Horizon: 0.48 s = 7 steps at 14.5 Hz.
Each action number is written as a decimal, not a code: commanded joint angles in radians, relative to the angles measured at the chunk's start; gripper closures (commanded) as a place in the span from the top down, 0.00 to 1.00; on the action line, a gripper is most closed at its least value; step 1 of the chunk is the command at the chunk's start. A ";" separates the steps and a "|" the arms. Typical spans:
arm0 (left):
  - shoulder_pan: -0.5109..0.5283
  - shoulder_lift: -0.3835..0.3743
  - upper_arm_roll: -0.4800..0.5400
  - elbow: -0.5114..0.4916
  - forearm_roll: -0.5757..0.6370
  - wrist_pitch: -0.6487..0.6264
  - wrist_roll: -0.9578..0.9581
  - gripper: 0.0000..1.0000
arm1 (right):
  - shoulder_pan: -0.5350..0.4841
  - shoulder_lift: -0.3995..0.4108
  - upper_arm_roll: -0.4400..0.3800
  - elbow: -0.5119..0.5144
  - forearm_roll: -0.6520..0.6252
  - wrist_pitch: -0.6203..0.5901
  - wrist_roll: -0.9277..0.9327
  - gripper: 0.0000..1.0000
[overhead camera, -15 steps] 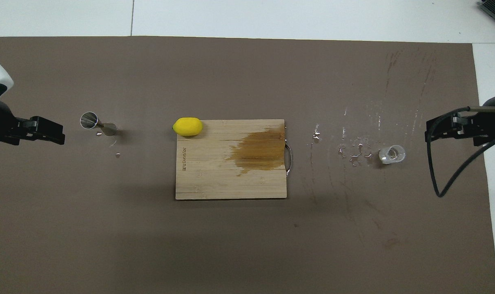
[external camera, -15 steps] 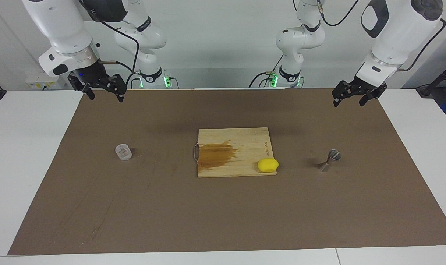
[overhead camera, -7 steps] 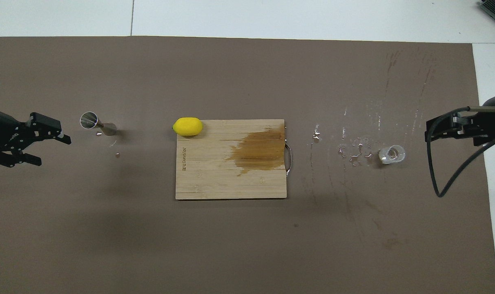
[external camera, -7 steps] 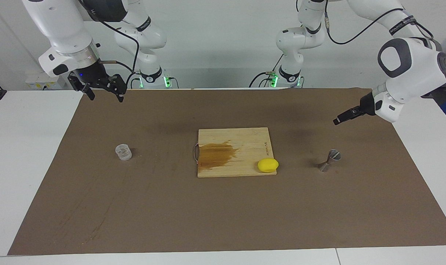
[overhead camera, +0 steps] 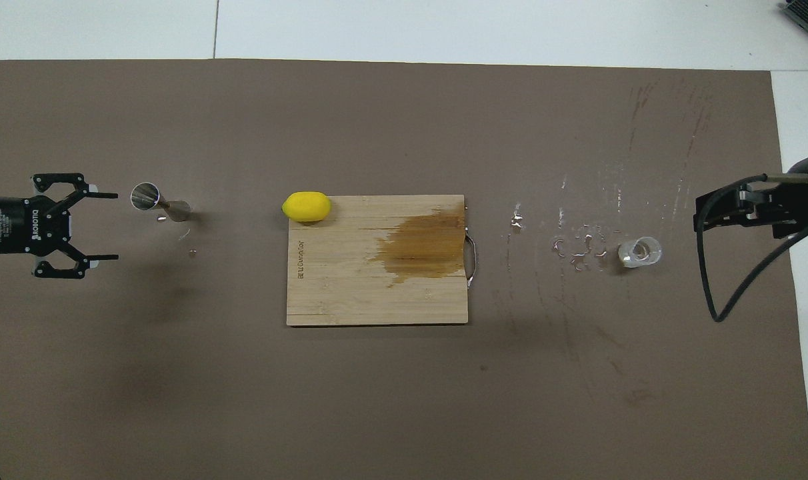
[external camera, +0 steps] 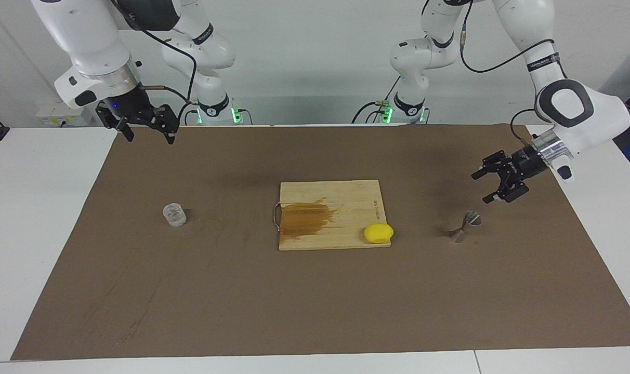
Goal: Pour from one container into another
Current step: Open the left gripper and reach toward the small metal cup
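Landmark = cutting board [external camera: 329, 214], mid-table; lemon [external camera: 378, 233] sits on its corner toward the left arm's end.

Jigger [external camera: 464, 226] stands on the mat well apart from the board, toward the left arm's end; hourglass axis looks upright in the facing view, w/ the open cone up (overhead shows the bright mouth [overhead camera: 145, 196]); can't tell if it leans a bit.

Left gripper [external camera: 494, 185]: fingers spread wide, holding nothing, wrist turned so the fingers point sideways toward the board; it hangs well above the jigger's height, still short of it, off the side away from the board, not touching; in the overhead view the jigger lies just ahead of one fingertip, not centred in the gap; prob. needs a small sideways shift before closing on the waist.

Glass cup [external camera: 173, 214] upright on the mat, well apart from the board toward the right arm's end; wet drops [overhead camera: 581, 247] between cup & board.

Right gripper [external camera: 147, 132]: spread, empty, waits up over the mat's edge at that end; nearer arm for the cup.
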<state>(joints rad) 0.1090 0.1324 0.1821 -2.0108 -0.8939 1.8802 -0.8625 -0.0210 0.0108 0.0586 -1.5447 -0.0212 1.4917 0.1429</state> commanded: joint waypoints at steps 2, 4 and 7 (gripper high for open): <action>0.015 -0.025 -0.004 -0.124 -0.259 0.164 -0.156 1.00 | -0.017 -0.009 0.006 -0.009 0.020 -0.004 -0.026 1.00; 0.014 -0.017 -0.004 -0.158 -0.373 0.207 -0.176 1.00 | -0.017 -0.009 0.006 -0.011 0.020 -0.004 -0.026 1.00; 0.002 0.000 -0.007 -0.192 -0.454 0.218 -0.164 1.00 | -0.017 -0.009 0.006 -0.009 0.020 -0.004 -0.026 1.00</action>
<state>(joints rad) 0.1195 0.1349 0.1807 -2.1684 -1.2882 2.0679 -1.0100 -0.0210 0.0108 0.0586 -1.5447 -0.0212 1.4917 0.1429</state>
